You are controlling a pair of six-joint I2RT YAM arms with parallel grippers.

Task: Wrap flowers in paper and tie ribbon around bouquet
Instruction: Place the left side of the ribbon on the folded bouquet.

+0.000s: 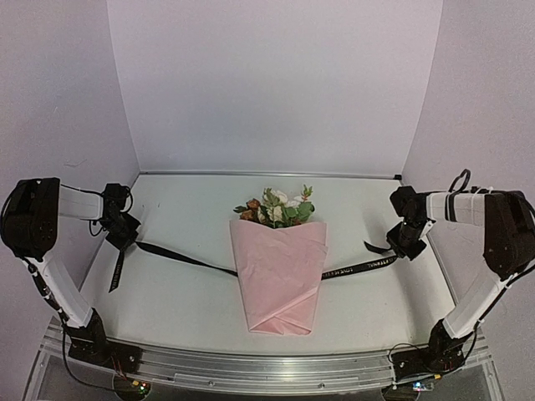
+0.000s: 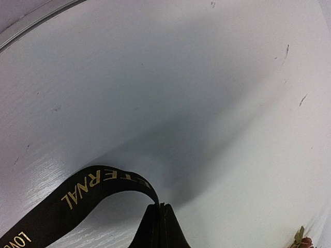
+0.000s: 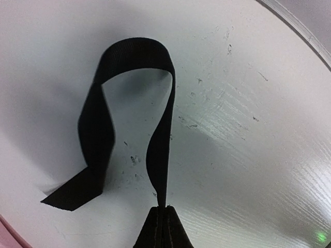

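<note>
The bouquet lies in the middle of the table, a pale-pink paper (image 1: 278, 271) cone folded round the stems, with the flowers (image 1: 277, 207) sticking out at the far end. The black ribbon (image 1: 185, 258) passes under the cone and comes out on both sides. My left gripper (image 1: 124, 236) is shut on the ribbon's left end, which arches away from the closed tips (image 2: 160, 205) showing gold lettering (image 2: 98, 182). Out to the right, my right gripper (image 1: 405, 247) is shut on the other end. There the ribbon (image 3: 166, 129) loops up from the tips (image 3: 166, 207) and back down to the table.
The white table (image 1: 192, 309) is walled on three sides by pale panels, with a thin raised rim (image 1: 267, 174) along the back. A metal rail (image 1: 267, 368) with both arm bases runs along the near edge. A pink paper corner (image 3: 5, 233) shows in the right wrist view.
</note>
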